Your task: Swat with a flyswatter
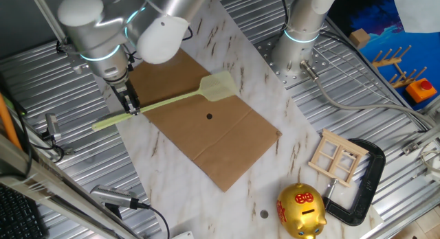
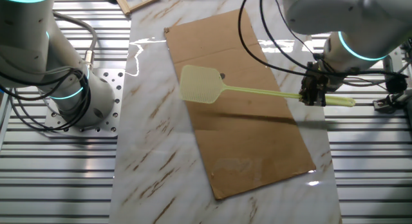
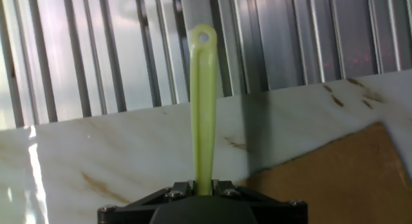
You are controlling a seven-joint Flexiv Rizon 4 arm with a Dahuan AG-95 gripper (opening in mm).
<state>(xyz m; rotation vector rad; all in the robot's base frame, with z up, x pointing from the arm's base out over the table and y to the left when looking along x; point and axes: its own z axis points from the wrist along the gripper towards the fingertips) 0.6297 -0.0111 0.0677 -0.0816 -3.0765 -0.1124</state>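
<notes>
The gripper is clamping the flyswatter near the tail of its handle — leaving a long lever for swinging. The mesh head is hovering above the brown sheet on the desk, near a dark spot — likely the target.

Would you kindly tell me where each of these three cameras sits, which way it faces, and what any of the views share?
One fixed view: high up, looking down on the brown sheet; the arm enters top left, its claw shut on the flyswatter.
The other fixed view: high on the opposite side, looking down; the arm enters top right, a second robot base stands left.
Hand view: on the hand, looking along the handle toward its holed end; only the claw's black body shows.
Shared: all show the flyswatter, sheet and marble table.
</notes>
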